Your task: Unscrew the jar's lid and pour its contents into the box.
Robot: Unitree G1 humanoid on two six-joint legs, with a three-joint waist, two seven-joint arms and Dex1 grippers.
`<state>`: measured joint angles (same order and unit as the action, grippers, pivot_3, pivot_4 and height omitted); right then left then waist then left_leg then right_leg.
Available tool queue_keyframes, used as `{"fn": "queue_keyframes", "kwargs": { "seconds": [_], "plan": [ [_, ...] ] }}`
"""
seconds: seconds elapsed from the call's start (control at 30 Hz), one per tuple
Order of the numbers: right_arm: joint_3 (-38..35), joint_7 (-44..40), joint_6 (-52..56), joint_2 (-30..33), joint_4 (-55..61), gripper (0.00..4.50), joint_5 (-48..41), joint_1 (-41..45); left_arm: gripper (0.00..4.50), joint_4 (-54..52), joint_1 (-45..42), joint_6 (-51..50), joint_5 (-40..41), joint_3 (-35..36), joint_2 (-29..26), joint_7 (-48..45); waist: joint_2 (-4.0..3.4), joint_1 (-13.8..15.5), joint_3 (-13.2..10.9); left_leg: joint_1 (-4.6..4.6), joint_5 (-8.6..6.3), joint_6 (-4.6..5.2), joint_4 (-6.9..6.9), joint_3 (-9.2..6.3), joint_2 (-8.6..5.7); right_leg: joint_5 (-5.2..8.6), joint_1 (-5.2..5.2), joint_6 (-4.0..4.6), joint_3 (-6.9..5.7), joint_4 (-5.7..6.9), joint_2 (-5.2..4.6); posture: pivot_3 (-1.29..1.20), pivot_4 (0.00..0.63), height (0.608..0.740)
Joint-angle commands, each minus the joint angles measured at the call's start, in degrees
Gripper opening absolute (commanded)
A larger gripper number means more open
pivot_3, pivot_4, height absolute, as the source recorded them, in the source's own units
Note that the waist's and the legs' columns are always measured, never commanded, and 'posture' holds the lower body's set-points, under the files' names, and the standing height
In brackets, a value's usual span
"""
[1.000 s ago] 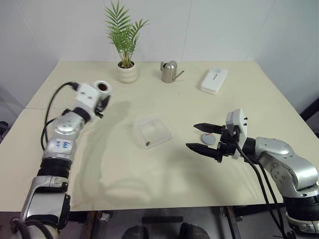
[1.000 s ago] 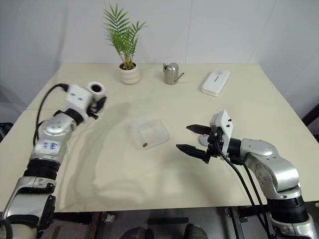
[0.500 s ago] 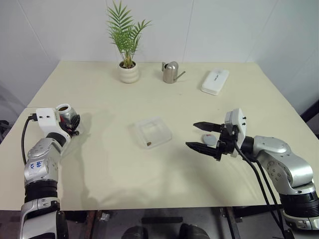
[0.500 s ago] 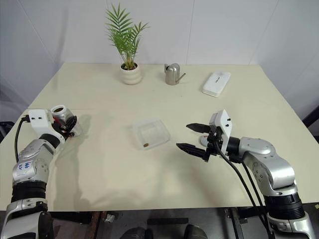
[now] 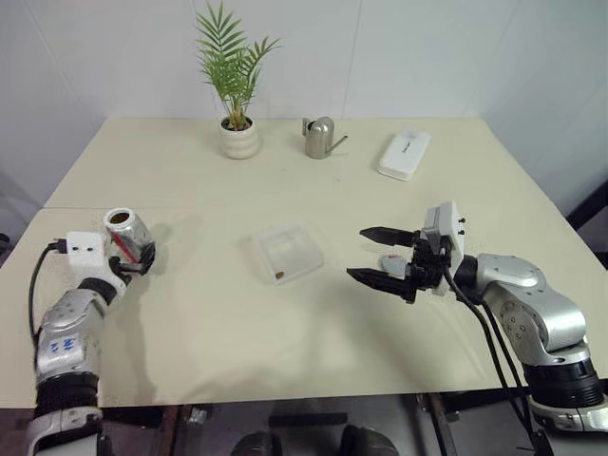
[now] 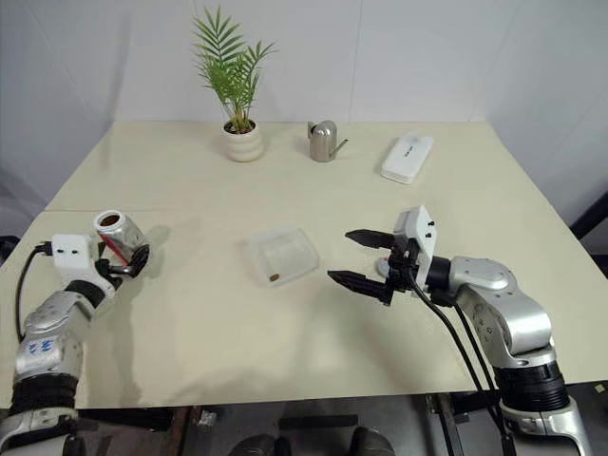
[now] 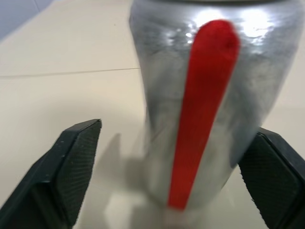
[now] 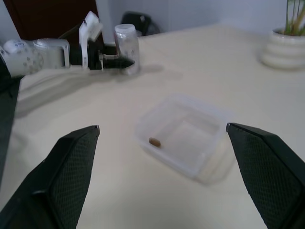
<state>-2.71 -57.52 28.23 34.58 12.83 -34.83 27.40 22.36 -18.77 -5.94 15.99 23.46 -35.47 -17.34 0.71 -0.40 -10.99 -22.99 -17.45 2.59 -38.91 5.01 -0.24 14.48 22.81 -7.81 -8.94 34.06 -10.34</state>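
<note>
Jar (image 7: 205,109), lidless, between the spread fingers of the left gripper (image 5: 133,258) at the table's (image 5: 313,332) near-left edge; a knock on withdrawal could topple it; right gripper (image 5: 380,256) spread, empty.

My two head views look forward and down from above the near edge of the table (image 5: 313,313), taking in its whole top back to the wall — they share nearly the same scene, the right eye's shifted slightly sideways. My left wrist camera sits low and very close, looking level along its fingers (image 7: 71,167) at the jar (image 7: 209,105), which spans most of that picture. My right wrist camera looks level across the tabletop over the box (image 8: 183,138) toward the left gripper (image 8: 112,61) and jar — ground the head views also cover, from farther off.
</note>
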Motion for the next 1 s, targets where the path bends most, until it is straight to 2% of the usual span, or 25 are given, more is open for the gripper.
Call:
{"fn": "queue_keyframes", "kwargs": {
  "seconds": [0.03,0.2,0.33,0.43,0.6,0.67,0.83,1.0],
  "plan": [
    [-1.11,-2.40,-2.41,0.11,2.14,4.50,-1.65,1.53,4.48,-4.47,4.73,0.33,0.43,3.58,-2.93,-1.57,0.00,0.09,0.00,0.00,0.00,0.00,0.02,0.00,0.01,0.00,0.02,0.00,-0.01,-0.01,0.01,0.00,0.150,0.740],
    [-0.64,-5.36,-5.31,0.66,1.33,4.50,-0.38,2.18,4.48,-7.99,14.59,-0.11,-0.84,4.76,-8.44,-8.21,0.00,0.23,0.00,-0.01,-0.06,-0.01,0.02,0.00,0.02,0.00,0.03,0.01,-0.01,-0.07,-0.02,0.00,0.150,0.740],
    [-1.59,-6.18,-8.78,0.05,-2.30,4.50,0.77,3.76,4.48,-12.28,20.46,6.16,-3.20,4.13,-11.81,-13.09,-0.01,0.40,0.00,-0.03,-0.24,-0.15,0.04,0.08,0.02,0.00,0.13,0.01,0.01,-0.08,-0.06,0.00,0.150,0.740],
    [-2.25,-8.46,-6.82,2.55,-5.42,4.50,-0.23,5.69,4.48,-19.60,19.89,8.08,-1.84,4.40,-14.40,-17.37,0.03,0.80,0.01,-0.11,-0.38,-0.30,0.03,0.04,0.02,-0.04,0.18,0.08,-0.01,-0.08,-0.09,0.00,0.150,0.740],
    [-2.01,-14.18,-9.05,7.45,-8.49,4.50,1.49,3.88,4.48,-29.43,15.99,5.27,5.83,0.51,-14.01,-25.96,-0.04,1.03,-0.01,-0.14,-0.40,-0.29,0.05,0.11,0.02,-0.11,0.21,0.15,0.00,-0.17,-0.13,0.00,0.150,0.740],
    [-2.67,-14.49,-10.98,8.47,-9.52,4.50,2.83,3.03,4.48,-29.87,13.09,6.04,7.90,-0.50,-13.70,-28.79,-0.08,0.68,-0.04,-0.12,-0.26,-0.04,0.09,0.17,0.06,-0.11,0.21,0.15,-0.02,-0.17,-0.07,0.00,0.150,0.740],
    [-5.54,-12.77,-13.09,9.82,-9.59,4.50,3.97,0.06,4.48,-27.39,10.39,10.80,5.89,-5.56,-15.28,-37.36,-0.11,-0.05,-0.06,-0.07,-0.23,0.00,0.13,0.45,0.14,-0.10,0.26,0.15,-0.08,-0.19,0.05,0.00,0.150,0.740],
    [-7.76,-10.15,-13.41,10.77,-8.16,4.50,5.05,-3.00,4.48,-23.49,6.57,10.99,6.01,-7.23,-14.59,-39.39,-0.12,0.24,-0.06,-0.07,-0.21,0.02,0.08,0.47,0.19,-0.10,0.28,0.15,-0.07,-0.17,0.08,0.00,0.150,0.740]
  ]
}}
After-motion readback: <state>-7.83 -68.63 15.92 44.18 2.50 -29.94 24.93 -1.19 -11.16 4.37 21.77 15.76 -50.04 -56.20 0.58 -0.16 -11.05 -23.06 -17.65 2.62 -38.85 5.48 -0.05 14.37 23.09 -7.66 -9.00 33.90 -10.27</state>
